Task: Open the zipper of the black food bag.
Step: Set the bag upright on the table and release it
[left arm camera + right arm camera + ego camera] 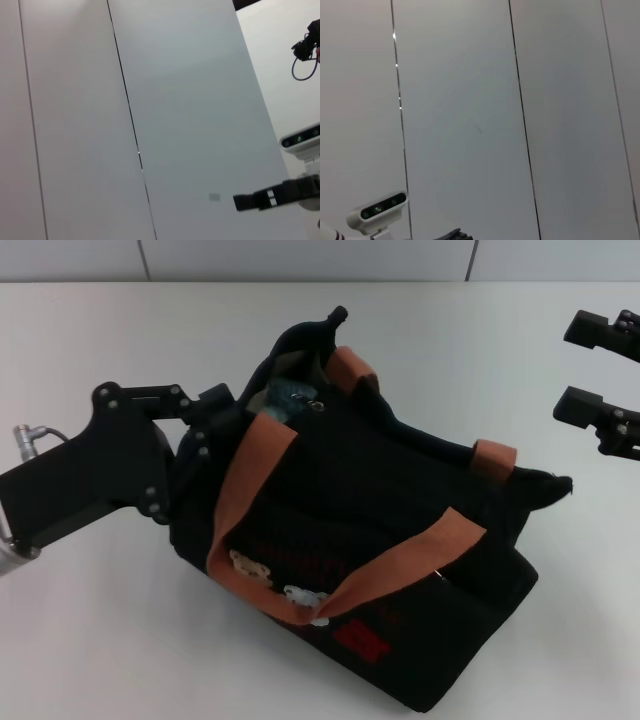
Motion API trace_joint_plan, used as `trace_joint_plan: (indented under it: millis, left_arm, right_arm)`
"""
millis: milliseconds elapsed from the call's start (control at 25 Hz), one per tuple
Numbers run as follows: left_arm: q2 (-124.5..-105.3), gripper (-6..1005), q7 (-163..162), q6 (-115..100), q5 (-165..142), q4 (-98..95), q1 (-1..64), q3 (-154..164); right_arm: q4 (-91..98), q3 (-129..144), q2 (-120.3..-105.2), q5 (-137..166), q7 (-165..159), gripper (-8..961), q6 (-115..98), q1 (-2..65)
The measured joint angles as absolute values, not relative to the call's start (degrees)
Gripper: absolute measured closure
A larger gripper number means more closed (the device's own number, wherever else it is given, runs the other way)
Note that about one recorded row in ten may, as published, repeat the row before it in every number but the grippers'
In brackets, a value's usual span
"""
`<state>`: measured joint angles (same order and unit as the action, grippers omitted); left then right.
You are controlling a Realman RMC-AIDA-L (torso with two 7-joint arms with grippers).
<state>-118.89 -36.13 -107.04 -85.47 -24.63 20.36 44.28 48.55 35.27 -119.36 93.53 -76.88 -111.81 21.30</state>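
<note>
The black food bag (pixel 400 540) lies in the middle of the white table (pixel 90 640) in the head view, with orange-brown straps, bear patches and a red mark on its front. Its zipper track gapes at the far-left end, where a small silver pull tab (pixel 318 405) and something teal inside show. My left gripper (pixel 205 425) presses against the bag's left end, its tips lost against the black fabric. Well clear of the bag at the upper right, my right gripper (pixel 580 368) hangs open with nothing in it.
A grey panelled wall (pixel 300 258) runs behind the table's far edge. Both wrist views face wall panels; the left wrist view also catches part of the other arm (pixel 265 199) low at one side.
</note>
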Motion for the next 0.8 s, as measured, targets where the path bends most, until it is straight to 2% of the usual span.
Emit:
trace_joint_plan:
  millis: [480, 800]
  left_arm:
    - [-119.09, 897, -36.2, -110.5, -80.4, -32.5, 22.1, 44.9]
    - [-119.19, 897, -34.8, -110.7, -79.0, -34.1, 23.4, 47.9]
  right_arm:
    - [51.8, 35.9, -119.52, 93.5, -80.2, 134, -110.9, 22.4]
    - [52.2, 40.7, -119.35, 93.4, -95.6, 135, -106.5, 26.4]
